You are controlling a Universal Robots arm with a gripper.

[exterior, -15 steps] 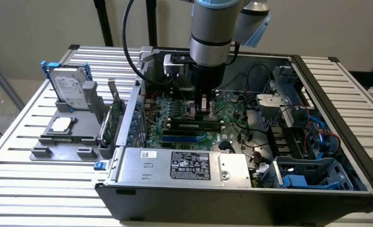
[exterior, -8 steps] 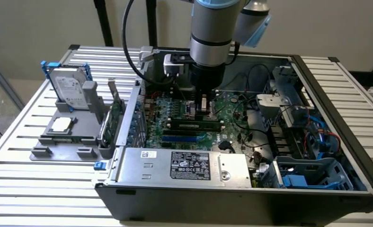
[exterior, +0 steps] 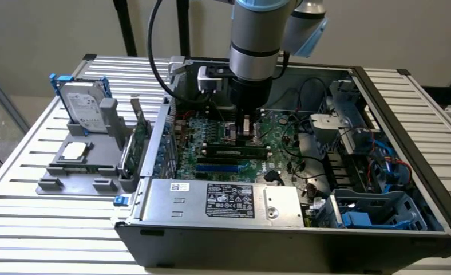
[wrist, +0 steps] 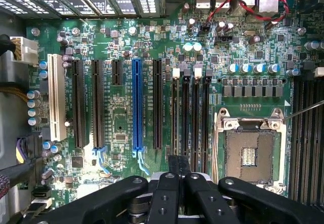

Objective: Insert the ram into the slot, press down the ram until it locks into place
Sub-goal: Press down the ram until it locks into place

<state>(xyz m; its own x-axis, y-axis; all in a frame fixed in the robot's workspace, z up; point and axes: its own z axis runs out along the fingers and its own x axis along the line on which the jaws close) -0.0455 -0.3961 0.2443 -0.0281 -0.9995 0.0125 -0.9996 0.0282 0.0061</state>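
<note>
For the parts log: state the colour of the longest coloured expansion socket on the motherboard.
Bright blue socket, clearest in the wrist view.

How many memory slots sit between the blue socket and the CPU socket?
4: slot one, slot two, slot three, slot four, side by side; near ends hidden behind the gripper.

Soft, even light fills the exterior view; the slatted surface (exterior: 27,189) reads pale and slightly washed out toward 9 o'clock. The open computer case (exterior: 408,172) holds its own shade, deepest under the arm near 12 o'clock, and the whole picture looks mildly soft. In the wrist view the motherboard (wrist: 121,117) is brightly lit and crisp, with small glints on capacitor tops. The gripper (wrist: 173,183) at 6 o'clock appears dark, close and a little blurred.
</note>
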